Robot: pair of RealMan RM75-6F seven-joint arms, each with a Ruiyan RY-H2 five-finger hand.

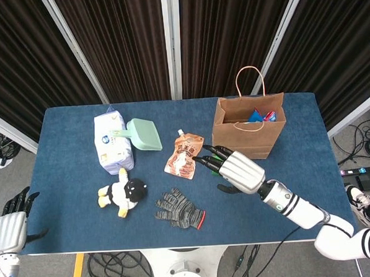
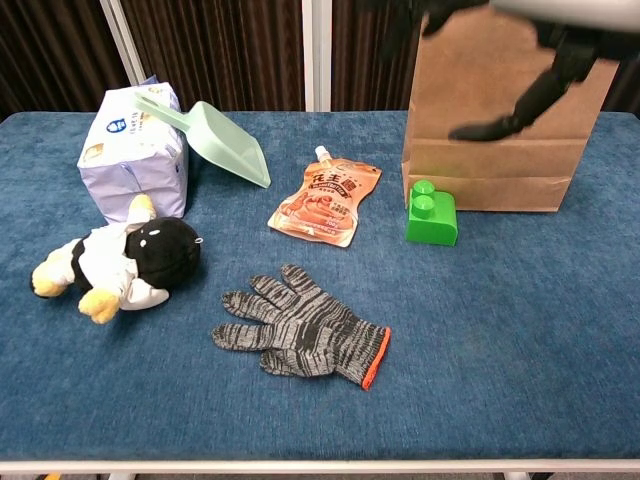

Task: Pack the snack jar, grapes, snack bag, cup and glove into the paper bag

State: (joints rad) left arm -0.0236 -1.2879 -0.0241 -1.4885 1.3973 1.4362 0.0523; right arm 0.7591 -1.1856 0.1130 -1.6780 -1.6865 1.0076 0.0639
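Observation:
The brown paper bag [image 1: 245,135] [image 2: 500,120] stands open at the back right, with blue and red packaging showing inside. An orange snack bag [image 1: 184,156] [image 2: 326,203] lies flat left of it. Near the front edge lies a grey knit glove [image 1: 180,209] [image 2: 300,328] with a red cuff. My right hand [image 1: 233,170] [image 2: 552,62] hovers open and empty over the table, fingers spread toward the snack bag, in front of the paper bag. My left hand [image 1: 9,225] hangs open beyond the table's front left corner, holding nothing.
A green block [image 2: 432,212] sits against the paper bag's front; my right hand hides it in the head view. At the left are a tissue pack [image 1: 113,142], a pale green scoop [image 1: 144,134] leaning on it, and a plush cow [image 1: 123,194].

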